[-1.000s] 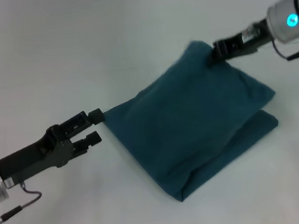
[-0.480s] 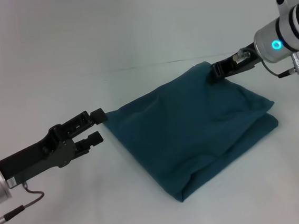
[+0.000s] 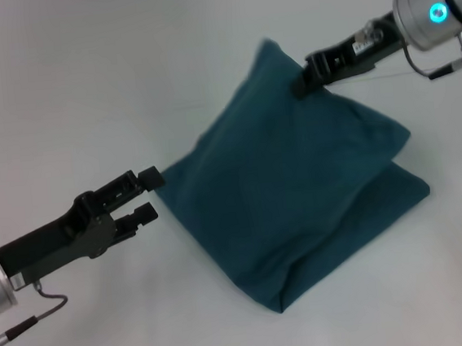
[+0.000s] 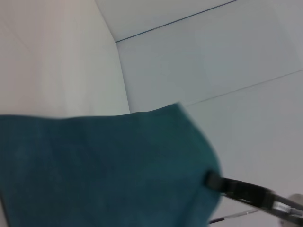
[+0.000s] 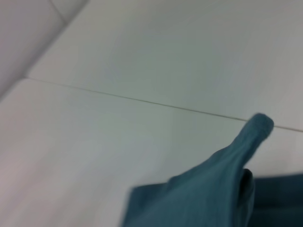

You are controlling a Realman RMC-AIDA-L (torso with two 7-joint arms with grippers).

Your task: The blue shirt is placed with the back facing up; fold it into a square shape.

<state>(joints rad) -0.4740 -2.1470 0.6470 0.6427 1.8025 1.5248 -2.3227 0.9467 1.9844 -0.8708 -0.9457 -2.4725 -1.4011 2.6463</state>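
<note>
**Shirt fold, almost a square but one corner's up in the air**

Plain white tabletop [image 3: 84,89], nothing else on it afaict, pale wall behind in the wrist views. The blue shirt [image 3: 300,207] sits mid-table, already folded over into a thick bundle w/ several layers, a rough diamond from the head cam. No lettering showing, just plain teal.

Right gripper [image 3: 302,80] is at the far corner, fingers pinched shut on the cloth and lifting it, so that corner stands up in a peak off the table. Right wrist view shows the tip of cloth poking up [image 5: 258,124].

Left gripper [image 3: 146,195] is well above the table at the near-left corner, fingers apart, upper tip right at the shirt's edge, but not clamped on anything imo.

Progress: I'd say most of the way there, the big folds look done. What's left is prob laying that raised corner over or down flat + tidying edges so it reads square. Lower-right layers don't line up atm.
</note>
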